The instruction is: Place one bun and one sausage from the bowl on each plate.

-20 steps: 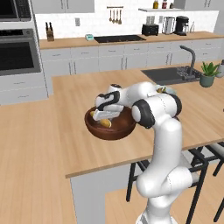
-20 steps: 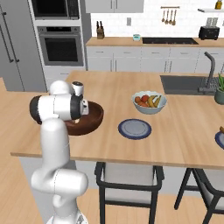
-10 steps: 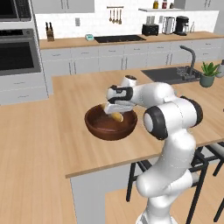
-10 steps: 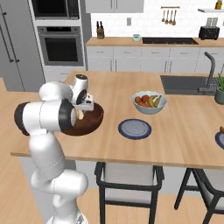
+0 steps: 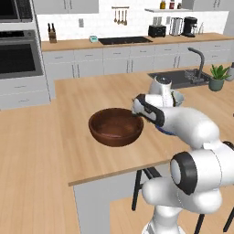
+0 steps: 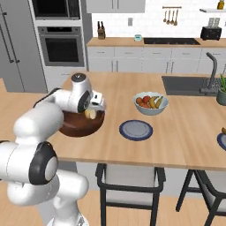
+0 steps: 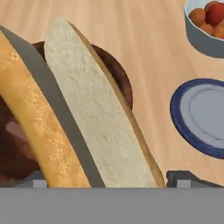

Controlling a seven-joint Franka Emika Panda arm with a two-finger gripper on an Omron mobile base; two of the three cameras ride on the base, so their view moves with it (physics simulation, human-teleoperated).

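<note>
Bun [image 7: 94, 109]: split hot-dog bun, held between the finger tips; lifted just above the bowl, at its rim nearest the plate. A pale end of it shows under the hand in the right base view.
Gripper [image 7: 107, 180]: jaws stand wide, closed on the broad bun; the two dark tips flank its lower end.
Bun's long axis: runs away from the gripper across the hand view, tilted toward that view's upper left.
Bowl [image 5: 115, 126]: dark wooden, on the island counter [image 6: 185, 128], directly beneath the hand. A pinkish piece [image 7: 16, 131] lies inside it, judged a sausage.
Near plate [image 6: 136, 130]: on the counter just beside the bowl, toward the fruit bowl [image 6: 151, 102]; bare.
Deciding relation: the plate lies off to the bun's side, well clear of it; judged next move is a sideways carry from bowl to plate.
Second plate [image 6: 222, 141]: far along the counter from the bowl, cut by the frame edge.
View difference: the hand view shows the grip and the bun's cut faces; the left base view hides both behind the forearm.
</note>
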